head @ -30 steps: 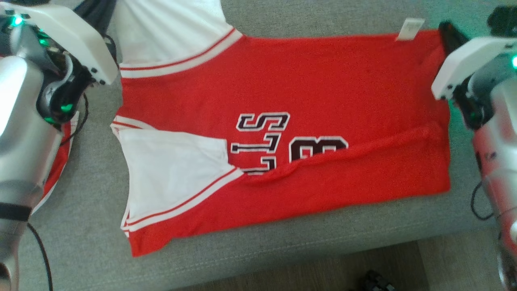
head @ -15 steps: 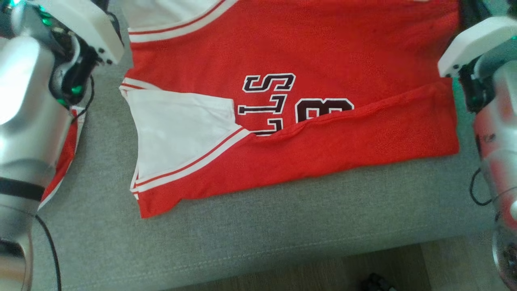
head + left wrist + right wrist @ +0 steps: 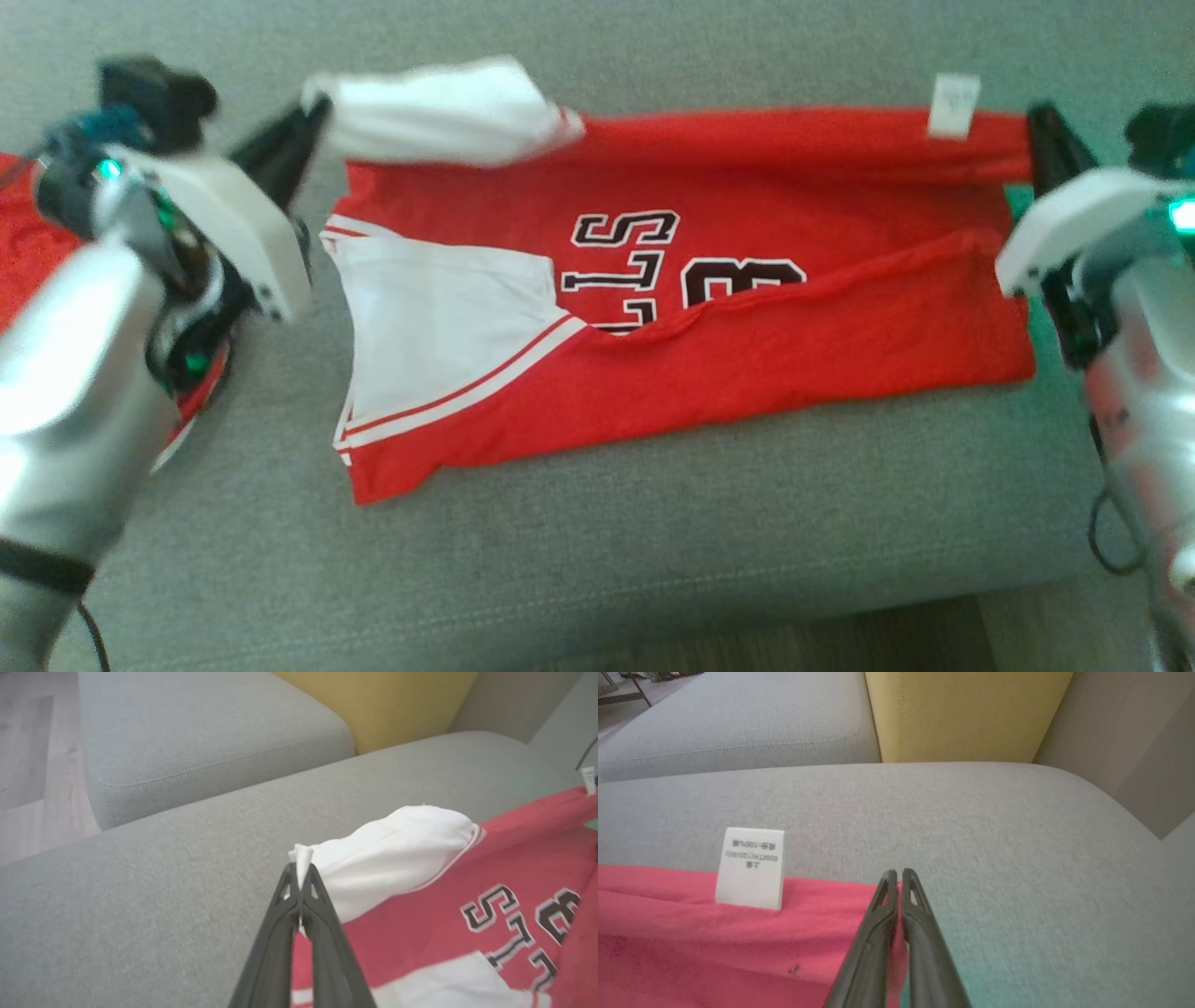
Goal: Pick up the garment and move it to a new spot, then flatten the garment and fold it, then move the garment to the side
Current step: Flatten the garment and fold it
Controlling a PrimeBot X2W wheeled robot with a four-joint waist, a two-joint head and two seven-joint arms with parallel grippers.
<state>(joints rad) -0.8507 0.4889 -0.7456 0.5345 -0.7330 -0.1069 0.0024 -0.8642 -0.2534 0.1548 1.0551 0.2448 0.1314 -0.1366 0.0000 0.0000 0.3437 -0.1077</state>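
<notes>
1. The jersey (image 3: 747, 392) is laid across the grey seat (image 3: 653, 560), its length running from one side to the other in the head view.
2. Bare seat is left on all sides – a wide band in front, up to the stitched front edge, with wood floor (image 3: 794, 649) below it.
3. Behind the jersey more grey seat is seen, ending at a yellow cushion (image 3: 971, 714); a second grey cushion (image 3: 187, 732) is set beyond the left end.
4. The left gripper (image 3: 299, 870) is pressed together on the tip of the white sleeve (image 3: 397, 844), which is held off the seat.
5. The right gripper (image 3: 899, 875) is closed on the far red corner, just beside a white label (image 3: 749, 868).
6. The far edge is drawn out between the two grippers as a raised roll.
7. On the label small upside-down print is seen; "100%" can be made out, the rest is too small.
8. On the chest black letters with white outlines are printed, turned sideways in the head view: "S" and "T" are clear, then a large "8" – the rest is covered by a fold.
9. The body is red; the sleeves are white, trimmed with red and white stripes.
10. The near long edge is folded over the print, and the near sleeve (image 3: 439, 327) is laid flat.
</notes>
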